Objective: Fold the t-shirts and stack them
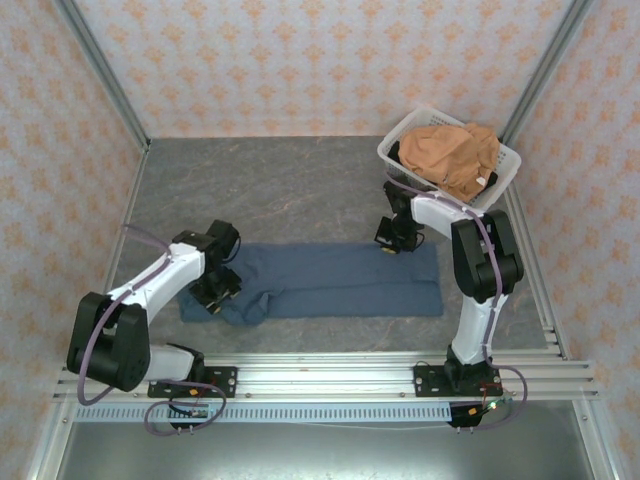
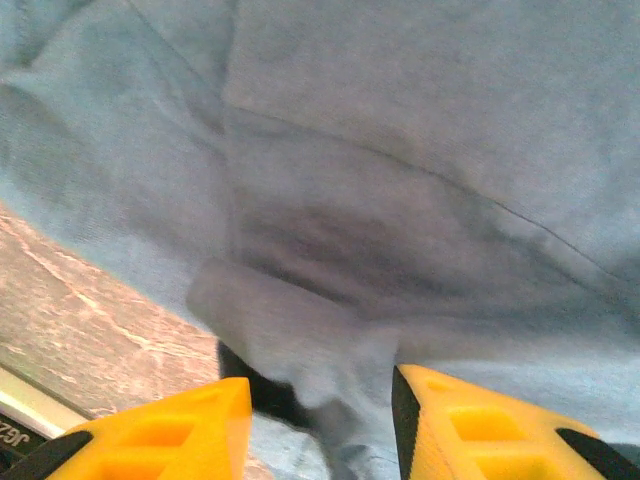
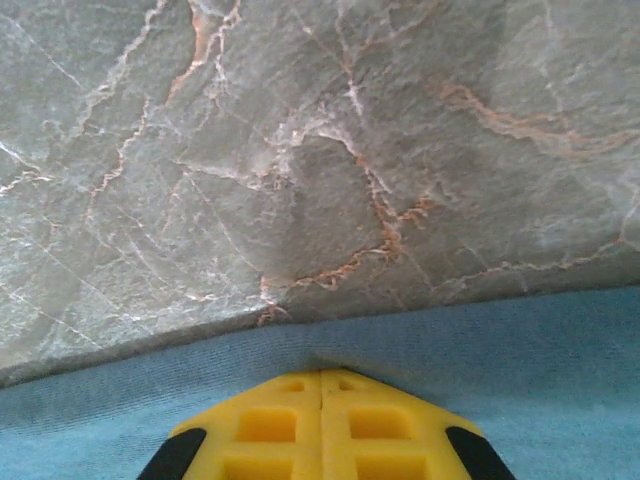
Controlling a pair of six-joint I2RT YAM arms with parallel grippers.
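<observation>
The blue shirt (image 1: 330, 285) lay part-folded in a long band on the bench (image 1: 280, 190), beneath the half-open, empty left hand (image 2: 320, 390) and the shut right hand (image 3: 320, 385), while the orange shirt (image 1: 450, 155) waited crumpled in the basket (image 1: 385, 152) beyond the right hand.

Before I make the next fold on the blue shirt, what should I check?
1. Left gripper released: ok, fingers apart above the cloth.
2. Right gripper shut at the blue t-shirt's far edge: ok; whether cloth is pinched, cannot tell.
3. Blue t-shirt lying as a flat strip: not ok, its left end is rumpled, with a rolled fold.
4. Orange t-shirt out of the way: ok, in the basket at the far right corner.
</observation>
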